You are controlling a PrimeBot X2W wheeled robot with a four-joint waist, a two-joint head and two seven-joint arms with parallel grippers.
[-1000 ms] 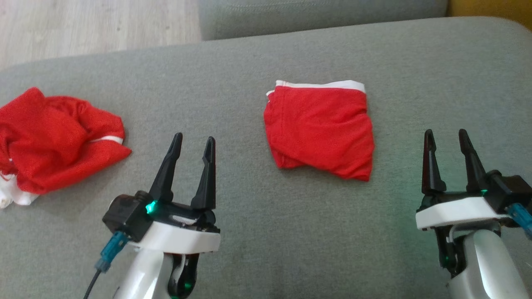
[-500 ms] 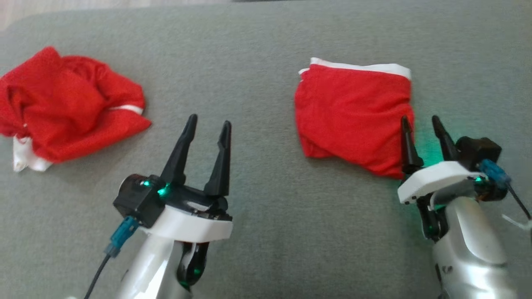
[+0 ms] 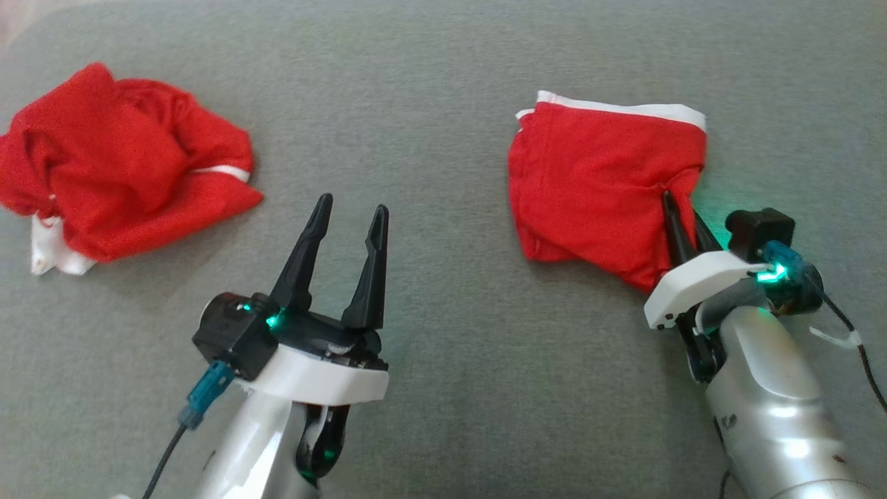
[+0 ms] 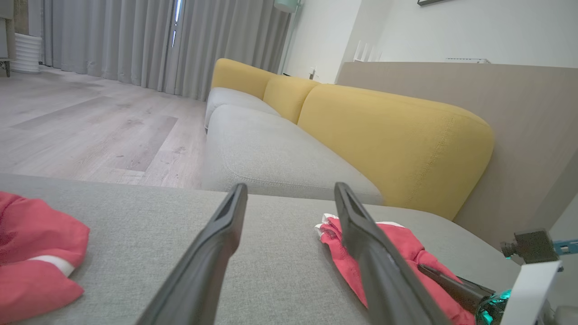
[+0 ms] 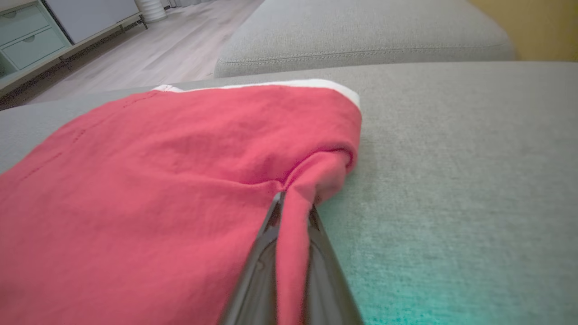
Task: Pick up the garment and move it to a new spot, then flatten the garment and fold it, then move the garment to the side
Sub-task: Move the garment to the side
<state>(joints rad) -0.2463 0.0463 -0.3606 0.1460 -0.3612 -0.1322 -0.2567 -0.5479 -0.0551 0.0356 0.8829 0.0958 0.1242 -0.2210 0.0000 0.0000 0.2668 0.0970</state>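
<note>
**Right hand (image 3: 680, 208) pinching the folded red garment (image 3: 596, 187) on the grey sofa seat (image 3: 429, 104)**

Head view: the folded red garment is lying right of centre on the sofa seat, with its white waistband (image 3: 624, 109) running along the top edge. The right hand is reaching in from the lower right with its two dark fingers closed together on a tuck of cloth at the garment's right edge, and the fabric is puckering around them. The left hand (image 3: 353, 203) is hovering at lower centre-left with its fingers spread wide and nothing between them. A crumpled red garment (image 3: 132, 159) is lying at the upper left, well apart from the folded one.

Left wrist view: the spread fingers are pointing across the seat. The folded garment is showing at the lower right and the crumpled one at the lower left. Yellow back cushions (image 4: 384, 131) are lying across the upper right and a wood floor (image 4: 90, 122) across the upper left.

Right wrist view: the fingers are rising from the bottom centre, squeezing a ridge of red cloth between them. The garment is spreading across the left of the frame.
</note>
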